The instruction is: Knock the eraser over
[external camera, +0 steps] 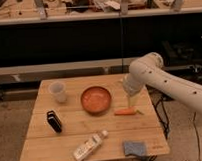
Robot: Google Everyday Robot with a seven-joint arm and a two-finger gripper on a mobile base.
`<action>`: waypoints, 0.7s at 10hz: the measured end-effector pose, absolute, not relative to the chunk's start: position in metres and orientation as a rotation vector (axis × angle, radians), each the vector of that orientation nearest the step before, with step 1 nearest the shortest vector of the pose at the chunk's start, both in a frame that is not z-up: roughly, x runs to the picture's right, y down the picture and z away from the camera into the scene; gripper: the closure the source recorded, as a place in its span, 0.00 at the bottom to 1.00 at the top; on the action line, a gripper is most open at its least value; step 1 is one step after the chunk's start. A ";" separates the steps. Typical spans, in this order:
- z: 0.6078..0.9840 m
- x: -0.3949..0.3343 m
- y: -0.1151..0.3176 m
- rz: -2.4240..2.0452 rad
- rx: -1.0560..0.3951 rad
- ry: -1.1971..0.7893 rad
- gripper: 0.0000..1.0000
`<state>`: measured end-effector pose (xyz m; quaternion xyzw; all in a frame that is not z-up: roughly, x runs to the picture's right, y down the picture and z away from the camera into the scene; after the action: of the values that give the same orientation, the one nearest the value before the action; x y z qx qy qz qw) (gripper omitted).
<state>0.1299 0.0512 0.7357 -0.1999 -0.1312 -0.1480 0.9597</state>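
The eraser (54,121) is a small black block standing upright on its edge near the left side of the wooden table (71,131). My gripper (130,100) hangs from the white arm (159,80) over the table's right side. It is high above the table and far to the right of the eraser. It holds nothing that I can see.
An orange bowl (96,99) sits mid-table between the gripper and the eraser. A pale cup (58,91) stands at the back left. A clear plastic bottle (90,146) lies at the front, and a blue-grey cloth (134,148) lies at the front right. Dark shelving runs behind the table.
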 end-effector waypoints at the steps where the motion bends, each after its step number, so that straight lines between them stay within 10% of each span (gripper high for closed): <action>1: 0.736 0.127 0.051 -0.304 -0.405 -0.269 0.20; 7: 0.739 0.117 0.045 -0.325 -0.399 -0.285 0.20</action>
<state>0.1167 0.0451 0.7393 -0.1966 -0.1403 -0.1601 0.9571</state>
